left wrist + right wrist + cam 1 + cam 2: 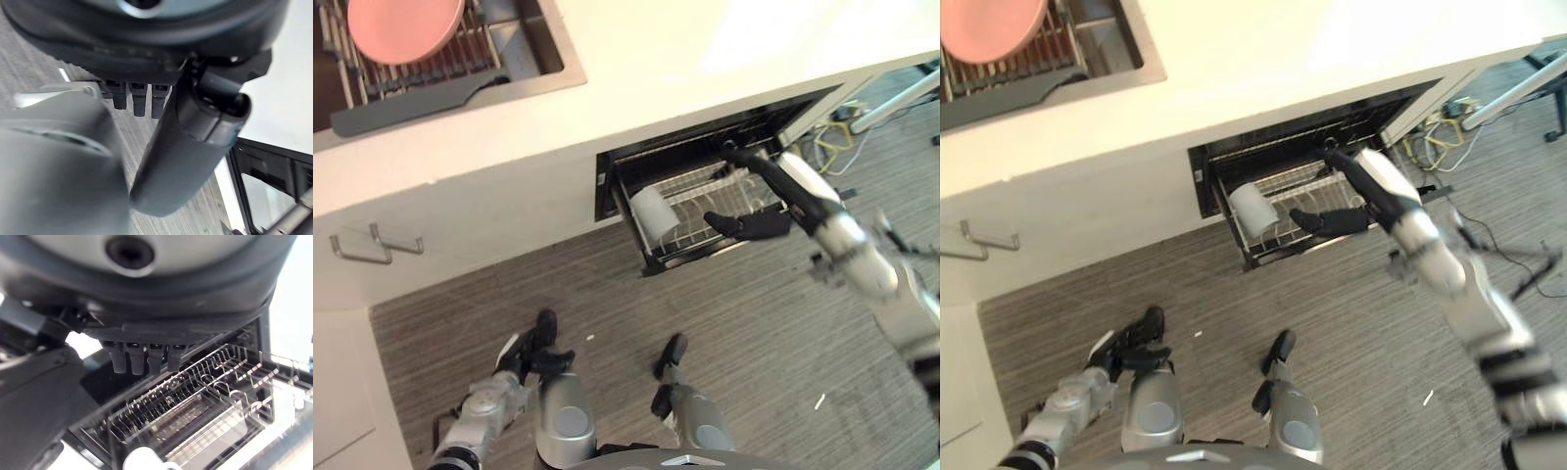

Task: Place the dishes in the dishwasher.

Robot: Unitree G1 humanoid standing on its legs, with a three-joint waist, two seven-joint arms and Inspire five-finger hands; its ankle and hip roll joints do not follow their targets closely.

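pink plate (406,27) in sink rack (421,70), right hand (749,224) over dishwasher rack (690,211)

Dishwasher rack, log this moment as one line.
right hand open over dishwasher rack | white cup in rack | pink plate in sink rack | left hand idle, low

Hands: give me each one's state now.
Left hand: open, holding nothing, down by the floor.
Right hand: open, holding nothing, over the dishwasher rack.

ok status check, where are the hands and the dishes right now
Right hand open, over the pulled-out dishwasher rack. Left hand low by the floor, empty. White cup in rack; pink plate on sink rack. Nothing blocking.
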